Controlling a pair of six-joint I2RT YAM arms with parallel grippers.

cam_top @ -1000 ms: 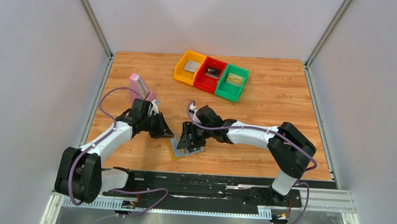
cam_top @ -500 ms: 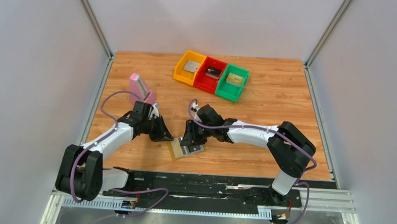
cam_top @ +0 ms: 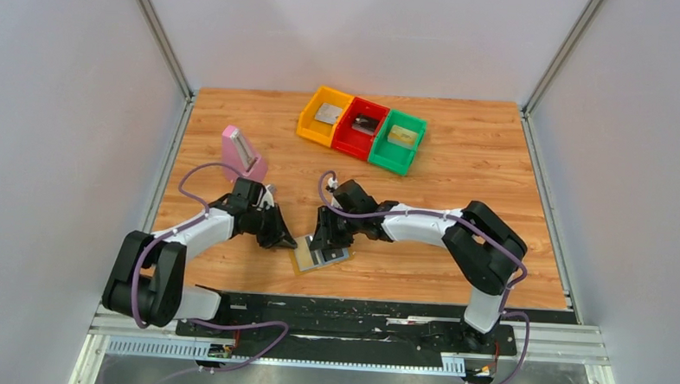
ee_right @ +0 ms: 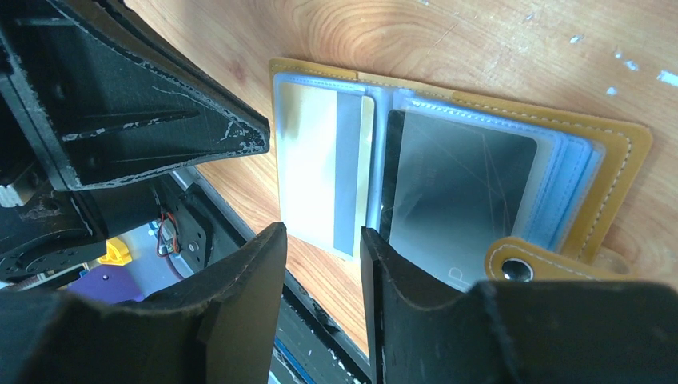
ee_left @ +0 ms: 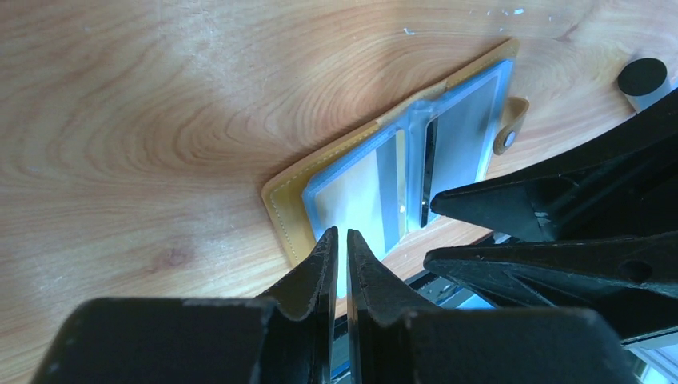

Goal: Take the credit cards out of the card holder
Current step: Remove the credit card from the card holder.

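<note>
Mustard-tan outside and light blue inside, the card holder (ee_right: 612,142) lies open and flat on the wooden bench (cam_top: 474,206). Two cards show in its clear pockets: one pale golden card (ee_right: 320,160) with a grey stripe, poking out past the holder's edge, and one dark grey card (ee_right: 460,192) beside it.

Well behind the holder, three bins stand touching in a row: one yellow bin (cam_top: 313,135), one red bin (cam_top: 352,147) and one green bin (cam_top: 390,164). Each holds one small flat thing: silver-grey, dark, golden.

One pink block (cam_top: 241,151) stands behind the holder, to its left.

At the holder's edge, the left jaws are almost closed, with only a thin slit. The right jaws stand partly apart, one on each side of the pale card's end. I cannot tell if either pair is pinching anything.
</note>
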